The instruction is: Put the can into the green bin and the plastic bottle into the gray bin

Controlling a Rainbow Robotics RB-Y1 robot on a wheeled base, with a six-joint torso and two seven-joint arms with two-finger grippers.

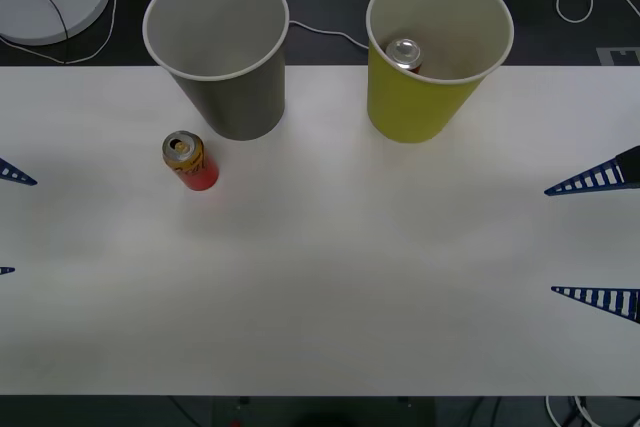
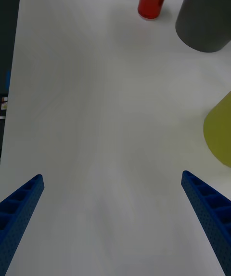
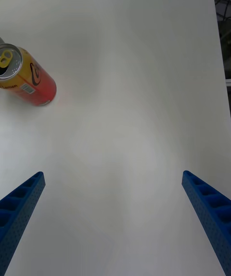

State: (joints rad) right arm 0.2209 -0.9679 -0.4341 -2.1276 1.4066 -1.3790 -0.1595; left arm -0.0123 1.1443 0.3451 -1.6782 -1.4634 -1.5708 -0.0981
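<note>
Can (image 1: 190,160) upright just before gray bin (image 1: 222,57); left gripper (image 3: 115,223), fingers apart, should straddle it squarely, mid-body.

On the worktop (image 1: 320,277), the gray bin (image 1: 225,77) stands at the back left and the green bin (image 1: 425,77) at the back right, apart. The can (image 1: 190,161) stands upright just before the gray bin's left side. Another can (image 1: 404,53) lies inside the green bin.
</note>
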